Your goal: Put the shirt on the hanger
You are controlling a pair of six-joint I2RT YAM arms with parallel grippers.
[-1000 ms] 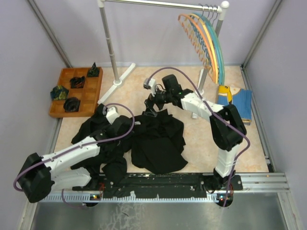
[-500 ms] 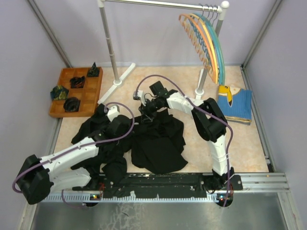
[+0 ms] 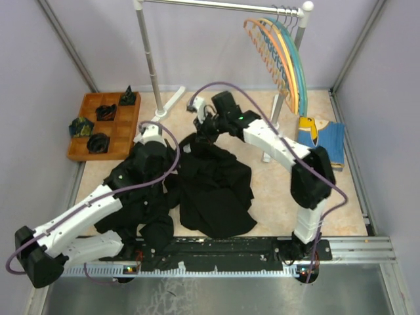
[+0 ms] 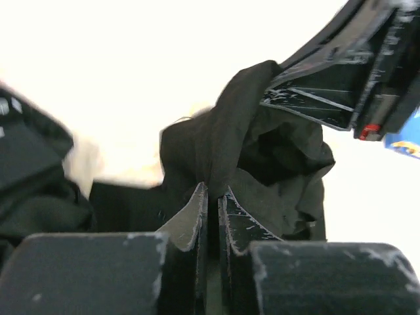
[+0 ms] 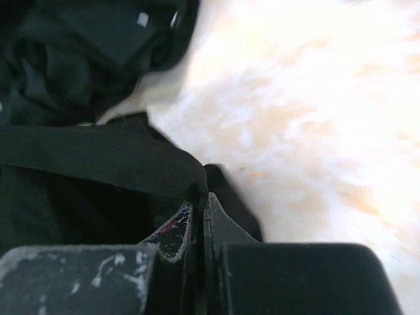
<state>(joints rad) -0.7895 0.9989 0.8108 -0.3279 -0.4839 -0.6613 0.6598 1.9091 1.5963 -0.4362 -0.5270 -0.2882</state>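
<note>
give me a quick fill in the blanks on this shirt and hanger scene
1. The left gripper and the right gripper are both shut on the black ____.
2. On the rail, the leftmost hanger is coloured ____.
3. The blue-and-yellow garment lies on the robot's ____ side.
Missing words: shirt; orange; right.

**Robot test cell in a lab**

A left arm point(image 3: 85, 213) and a right arm point(image 3: 275, 144) are standing bolted to a metal rail point(image 3: 354, 248) along the worktop's point(image 3: 275, 210) near edge, trailing purple cables point(image 3: 226, 84). Plain lavender panels point(image 3: 210, 52) in metal framing are closing it in. A clothes rack point(image 3: 147, 59) is carrying hangers point(image 3: 282, 59) far right, a wooden tray point(image 3: 121, 134) is sitting far left, and the shirt point(image 3: 216, 190) is lying heaped between.
</note>
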